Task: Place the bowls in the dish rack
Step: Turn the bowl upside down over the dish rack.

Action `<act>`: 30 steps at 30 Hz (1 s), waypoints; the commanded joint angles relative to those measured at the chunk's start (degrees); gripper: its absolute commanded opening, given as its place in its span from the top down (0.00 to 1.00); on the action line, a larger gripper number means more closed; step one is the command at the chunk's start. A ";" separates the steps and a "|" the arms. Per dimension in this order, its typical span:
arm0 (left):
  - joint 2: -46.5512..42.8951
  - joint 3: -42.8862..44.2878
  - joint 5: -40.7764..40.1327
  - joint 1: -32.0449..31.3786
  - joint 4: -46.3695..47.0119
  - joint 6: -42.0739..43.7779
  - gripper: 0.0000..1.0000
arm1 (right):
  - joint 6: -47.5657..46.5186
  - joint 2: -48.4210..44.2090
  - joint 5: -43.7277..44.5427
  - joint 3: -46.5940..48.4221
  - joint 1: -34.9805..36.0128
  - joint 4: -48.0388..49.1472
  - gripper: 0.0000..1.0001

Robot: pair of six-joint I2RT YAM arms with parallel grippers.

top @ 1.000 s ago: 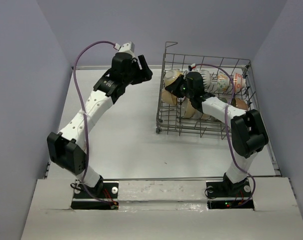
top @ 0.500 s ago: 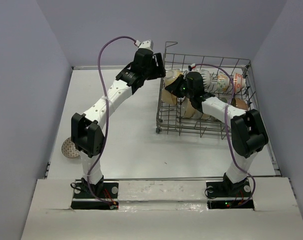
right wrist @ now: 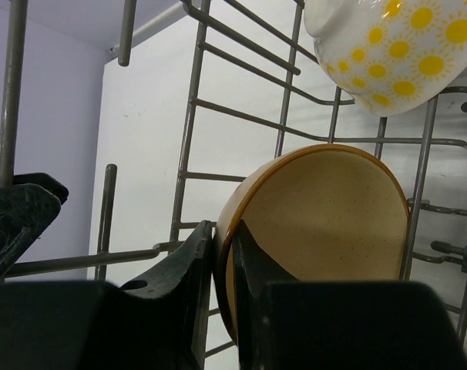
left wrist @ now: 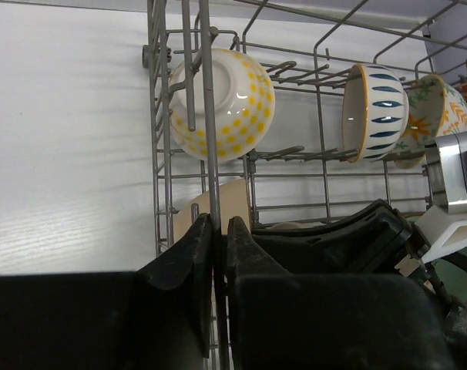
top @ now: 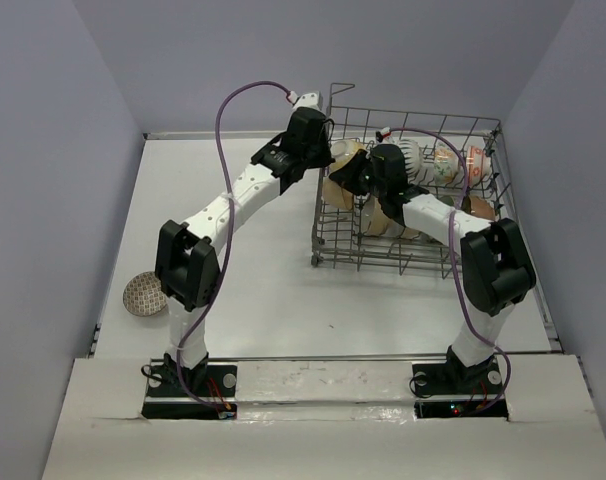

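The grey wire dish rack [left wrist: 209,166] is dull metal. The white round bowl with yellow dots [left wrist: 233,104] is shiny and smooth. The tan speckled round bowl [right wrist: 326,216] looks matt.

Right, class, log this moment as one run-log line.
left hand: pinching dish rack side wire | right hand: gripping tan bowl rim inside rack | patterned bowl: on table
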 commanded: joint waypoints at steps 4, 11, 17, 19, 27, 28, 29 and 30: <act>-5.08 -4.12 -5.30 0.68 -0.96 0.14 1.00 | -5.69 4.19 6.99 -1.28 0.16 -6.81 0.99; -7.81 -7.11 -4.86 0.68 -0.16 0.05 1.00 | -5.34 4.18 7.09 -1.98 -2.30 -7.52 0.99; -9.31 -8.17 -4.42 0.68 -0.16 -0.39 1.00 | -5.07 4.54 6.91 -3.03 -3.44 -7.60 0.99; -10.01 -8.78 -4.16 0.68 0.10 -0.48 1.00 | -5.07 4.71 6.82 -3.30 -3.96 -7.60 0.99; -12.03 -11.42 -4.07 0.68 0.72 -0.83 1.00 | -5.43 5.77 7.70 -3.56 -4.58 -8.31 0.95; -12.21 -11.59 -3.98 0.68 0.72 -0.92 1.00 | -5.60 5.77 7.87 -3.65 -4.58 -8.31 0.95; -12.47 -11.68 -3.90 0.60 0.80 -1.01 1.00 | -5.60 5.85 8.05 -3.65 -4.58 -8.39 0.94; -12.56 -12.03 -3.81 0.59 0.80 -1.01 1.00 | -5.78 5.94 8.31 -3.56 -4.58 -8.57 0.93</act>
